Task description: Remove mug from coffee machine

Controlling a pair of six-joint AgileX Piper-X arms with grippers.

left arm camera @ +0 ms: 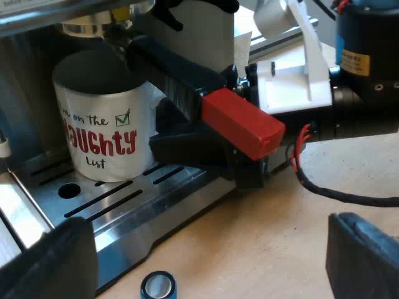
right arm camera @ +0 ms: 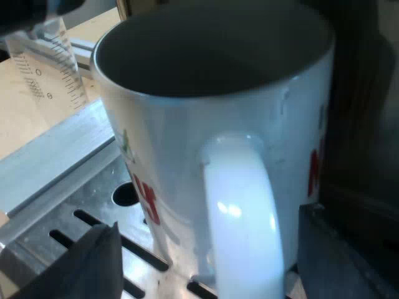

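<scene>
Straddling the handle [right arm camera: 240, 212] of the mug [right arm camera: 181, 143], your right gripper [right arm camera: 212, 255] is spread apart; your left gripper [left arm camera: 212, 261], near, likewise.

The white mug [right arm camera: 187, 124] stands on the slotted drip tray [right arm camera: 68, 187], its handle [right arm camera: 243, 212] between the right end effector's [right arm camera: 215, 255] 2 spread fingers [right arm camera: 93, 261]. Beyond, probably a measuring glass [right arm camera: 59, 68] on the counter [right arm camera: 25, 118].
</scene>
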